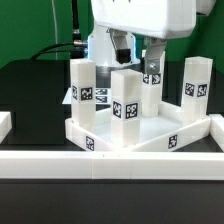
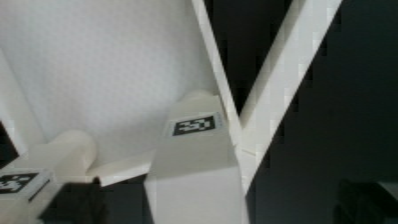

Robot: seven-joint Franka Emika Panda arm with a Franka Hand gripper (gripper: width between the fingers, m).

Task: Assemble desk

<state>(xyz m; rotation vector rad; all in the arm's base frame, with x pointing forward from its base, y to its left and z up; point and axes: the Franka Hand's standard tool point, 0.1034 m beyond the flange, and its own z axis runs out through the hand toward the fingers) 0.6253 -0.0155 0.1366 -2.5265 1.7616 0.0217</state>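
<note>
Four legs: white square-section plastic legs (image 1: 127, 98) upright in white tray-like tabletop (image 1: 150, 135)
Gripper (image 1: 152, 70): jaws spread wide; holding nothing; just above front leg

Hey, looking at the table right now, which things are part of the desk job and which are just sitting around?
Part of the job:
- tabletop, lying upside down
- four legs standing upright in it, e.g. front leg, left leg, right leg
- tool, open above the front leg

Just there:
- white border rails
- black table
</note>
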